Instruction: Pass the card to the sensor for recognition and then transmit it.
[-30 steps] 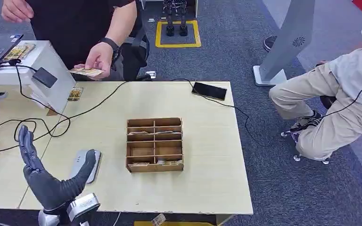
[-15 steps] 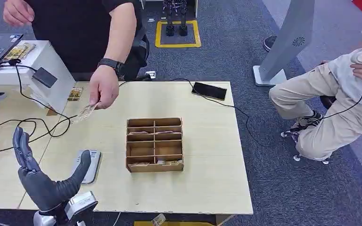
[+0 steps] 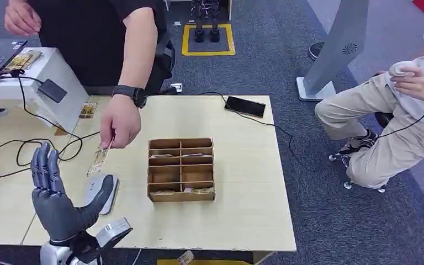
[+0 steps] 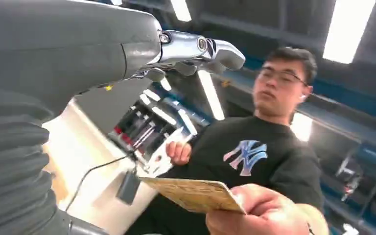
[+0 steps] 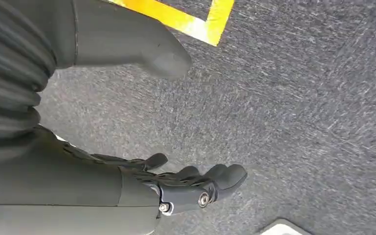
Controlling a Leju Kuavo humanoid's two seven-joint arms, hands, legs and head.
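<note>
Waiting fingers-up over the bench (image 3: 243, 215), the left hand (image 3: 61, 207) is spread and empty so a person's hand (image 3: 120, 127) can lower the card (image 3: 98, 160) into it; the right hand (image 5: 176, 188) hangs loosely uncurled, holding nothing.

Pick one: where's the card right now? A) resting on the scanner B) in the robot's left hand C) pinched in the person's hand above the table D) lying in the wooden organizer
C: the person's hand pinches the card above the table, short of the robot's open left hand.
</note>
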